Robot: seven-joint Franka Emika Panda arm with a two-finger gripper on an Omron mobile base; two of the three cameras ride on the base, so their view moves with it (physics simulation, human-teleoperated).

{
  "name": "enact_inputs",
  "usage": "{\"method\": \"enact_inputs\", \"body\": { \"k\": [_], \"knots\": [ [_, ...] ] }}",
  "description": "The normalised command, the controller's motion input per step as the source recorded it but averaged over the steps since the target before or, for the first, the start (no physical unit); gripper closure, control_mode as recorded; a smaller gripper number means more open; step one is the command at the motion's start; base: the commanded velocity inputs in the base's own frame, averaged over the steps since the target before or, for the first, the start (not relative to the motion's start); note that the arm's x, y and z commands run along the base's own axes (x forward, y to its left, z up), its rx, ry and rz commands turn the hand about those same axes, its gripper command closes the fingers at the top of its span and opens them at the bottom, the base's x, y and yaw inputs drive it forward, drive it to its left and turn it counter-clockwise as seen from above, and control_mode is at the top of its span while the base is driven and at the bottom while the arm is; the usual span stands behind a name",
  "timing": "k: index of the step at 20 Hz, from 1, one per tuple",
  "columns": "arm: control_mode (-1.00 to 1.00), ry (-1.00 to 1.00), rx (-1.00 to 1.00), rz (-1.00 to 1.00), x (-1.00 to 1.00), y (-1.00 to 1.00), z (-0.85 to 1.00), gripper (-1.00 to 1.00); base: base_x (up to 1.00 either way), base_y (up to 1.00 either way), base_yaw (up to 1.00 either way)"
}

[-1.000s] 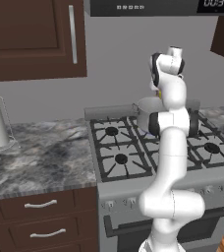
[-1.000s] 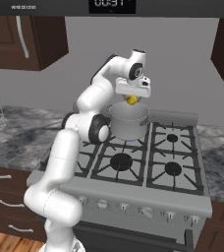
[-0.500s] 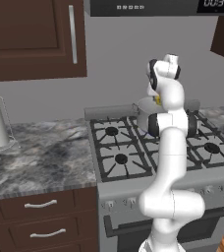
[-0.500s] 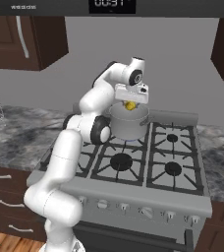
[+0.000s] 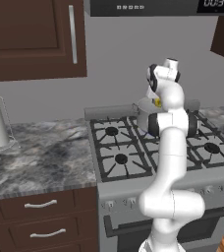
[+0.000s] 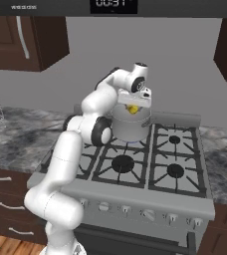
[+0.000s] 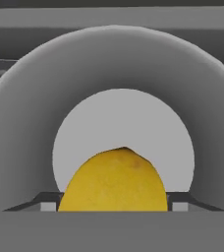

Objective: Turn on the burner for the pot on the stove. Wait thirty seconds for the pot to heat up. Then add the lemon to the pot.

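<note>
Item: small round bright yellow lemon (image 7: 115, 179). Location: clamped between the two finger tips of the robot's claw (image 6: 132, 108), directly above the open mouth of the plain silver-grey cylindrical metal pot (image 6: 130, 125). In the hand view the fruit sat over the pot's pale floor, ringed by its grey inner wall, so the hold appeared meant for a straight drop inside.

Item: pot. Location: rear of the silver-grey gas stove (image 6: 181, 194), on a black cast-iron grate. A trace of blue showed at its base in the right base view, judged to be the lit burner (image 6: 132, 143); the cap itself was hidden beneath the pot.

Item: claw. State: closed on the lemon, not yet released.

Obscured: in the left base view the white arm covered most of the pot (image 5: 143, 113), leaving a sliver of lemon (image 5: 157, 102) visible. The finger tips were visible on either side of the fruit in the hand view. Which front knob was turned could not be made out.
</note>
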Motion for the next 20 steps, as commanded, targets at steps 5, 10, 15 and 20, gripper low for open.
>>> {"method": "enact_inputs", "body": {
  "k": [5,10,15,20],
  "knots": [
    [-1.00,-0.15,-0.03,0.00,0.11,0.00,-0.38,1.00,0.00,0.00,0.00],
    [-1.00,-0.17,-0.01,0.00,0.19,0.00,-0.37,1.00,0.00,0.00,0.00],
    [-1.00,-0.15,0.00,0.00,0.27,0.00,-0.31,1.00,0.00,0.00,0.00],
    [-1.00,-0.03,0.00,0.00,0.12,0.00,-0.05,-1.00,0.00,0.00,0.00]
  ]
}}
